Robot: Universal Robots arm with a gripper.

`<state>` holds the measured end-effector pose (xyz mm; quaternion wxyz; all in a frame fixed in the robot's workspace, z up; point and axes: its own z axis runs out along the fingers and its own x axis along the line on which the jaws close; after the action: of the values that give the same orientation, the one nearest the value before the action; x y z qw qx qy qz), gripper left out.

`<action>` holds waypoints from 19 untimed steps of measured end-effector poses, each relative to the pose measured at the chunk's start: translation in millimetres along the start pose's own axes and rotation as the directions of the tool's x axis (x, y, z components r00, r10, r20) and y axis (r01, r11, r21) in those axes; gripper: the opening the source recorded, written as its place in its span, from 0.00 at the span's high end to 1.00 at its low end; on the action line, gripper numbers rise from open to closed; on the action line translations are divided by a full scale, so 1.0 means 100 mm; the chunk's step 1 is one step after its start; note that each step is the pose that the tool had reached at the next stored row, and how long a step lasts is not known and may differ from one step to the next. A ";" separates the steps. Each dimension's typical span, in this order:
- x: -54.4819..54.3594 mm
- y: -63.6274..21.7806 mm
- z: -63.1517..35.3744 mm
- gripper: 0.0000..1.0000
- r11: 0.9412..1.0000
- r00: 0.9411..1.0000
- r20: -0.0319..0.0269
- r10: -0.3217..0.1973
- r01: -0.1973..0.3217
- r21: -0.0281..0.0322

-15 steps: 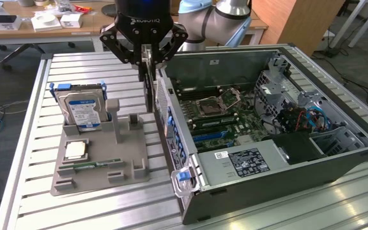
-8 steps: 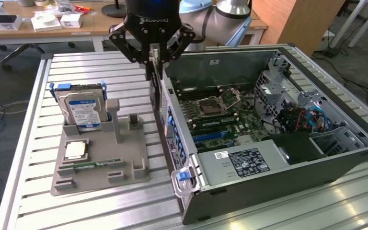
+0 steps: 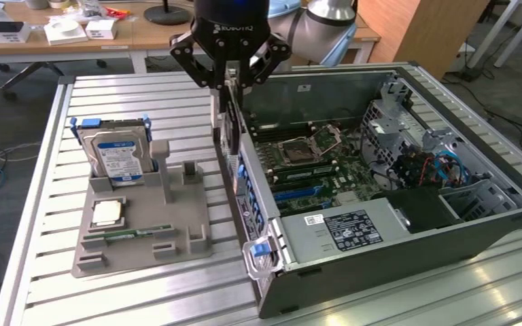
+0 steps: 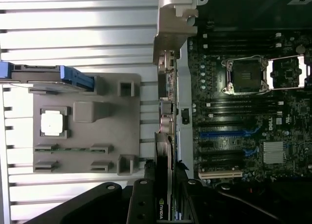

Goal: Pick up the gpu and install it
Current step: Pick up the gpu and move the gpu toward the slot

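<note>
A Universal Robots arm's gripper (image 3: pixel 231 81) is clamped on the gpu (image 3: pixel 228 125), its fingers pressed to the card's two flat faces. The card hangs upright and edge-on over the wall of the open computer case (image 3: pixel 379 265) at the exterior view's left. It is clear of the motherboard (image 3: pixel 338 173) and not seated in any slot. From the wrist view the gpu (image 4: pixel 163 182) lines up along that same case wall, with the blue expansion slots (image 4: pixel 226 134) and the open CPU socket (image 4: pixel 246 75) off to one side. On the other side a grey holder tray (image 3: pixel 184 231) sits on the slatted metal table (image 3: pixel 43 190) beside the case. In it are a hard drive (image 3: pixel 116 153) standing on end, a CPU chip (image 3: pixel 107 212) and a RAM stick (image 3: pixel 134 234) standing on its long edge.
</note>
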<state>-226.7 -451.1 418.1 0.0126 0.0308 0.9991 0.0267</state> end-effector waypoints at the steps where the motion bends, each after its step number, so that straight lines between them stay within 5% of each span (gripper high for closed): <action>1: -0.02 0.002 0.000 0.74 1.000 1.000 0.000 0.000 0.000 0.000; 19: -0.27 0.029 0.008 0.74 1.000 1.000 0.000 0.000 0.000 0.000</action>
<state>-199.1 -449.9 418.1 0.0126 0.0308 0.9991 0.0267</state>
